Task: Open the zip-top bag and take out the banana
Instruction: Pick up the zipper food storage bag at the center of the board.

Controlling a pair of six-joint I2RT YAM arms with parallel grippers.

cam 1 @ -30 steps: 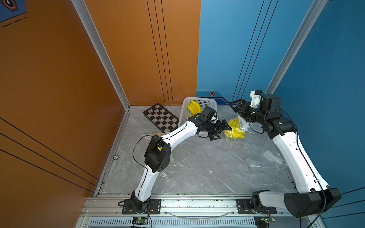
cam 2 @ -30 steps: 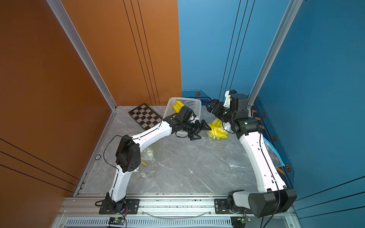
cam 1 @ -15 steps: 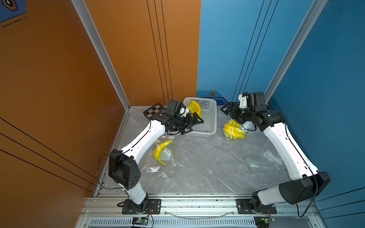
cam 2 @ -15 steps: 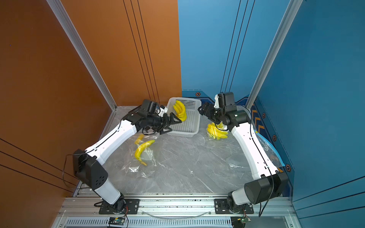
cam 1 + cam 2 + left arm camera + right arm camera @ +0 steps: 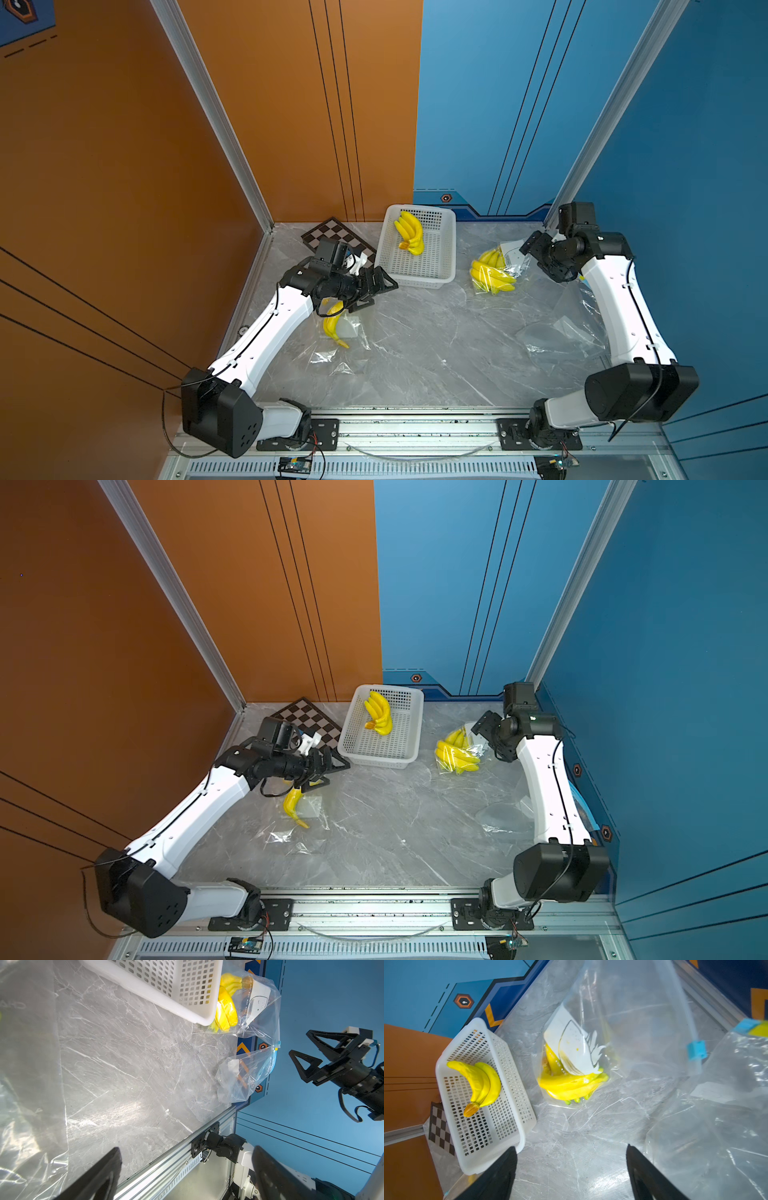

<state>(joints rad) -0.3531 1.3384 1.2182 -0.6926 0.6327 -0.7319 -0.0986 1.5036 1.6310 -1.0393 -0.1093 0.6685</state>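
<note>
Clear zip-top plastic bag (image 5: 510, 266) with white printed label: lying on grey marble tabletop (image 5: 415, 365), back right area, just beside white perforated plastic basket (image 5: 419, 281). Bagged yellow banana bunch (image 5: 490, 276) inside it, pressed against the plastic, green tips visible in right wrist view. Small blue zip slider (image 5: 696, 1050) on bag's top edge. Sealed or open: cannot tell.

Right gripper (image 5: 527, 249): black fingers spread apart, nothing between them, raised off the table near bag's label end. Contact with bag plastic: cannot tell from top views. No grip on the bag in right wrist view, bag beyond the fingertips. Same spread fingers on right gripper (image 5: 299, 1043) in left wrist view, against blue wall.

Left gripper (image 5: 376, 291): fingers spread wide, empty, close to basket's front-left corner, well apart from the zip-top bag. Directly below it, second clear bag (image 5: 353, 332) flat on table with small yellow banana (image 5: 332, 328) inside.

Loose yellow banana bunch (image 5: 409, 237) in basket, brown stem end down, out of any bag.

Empty crumpled clear bag (image 5: 557, 332) on table beside right arm's white link.

Black-and-white checkerboard (image 5: 332, 239) flat at back left, partly behind left wrist.
</note>
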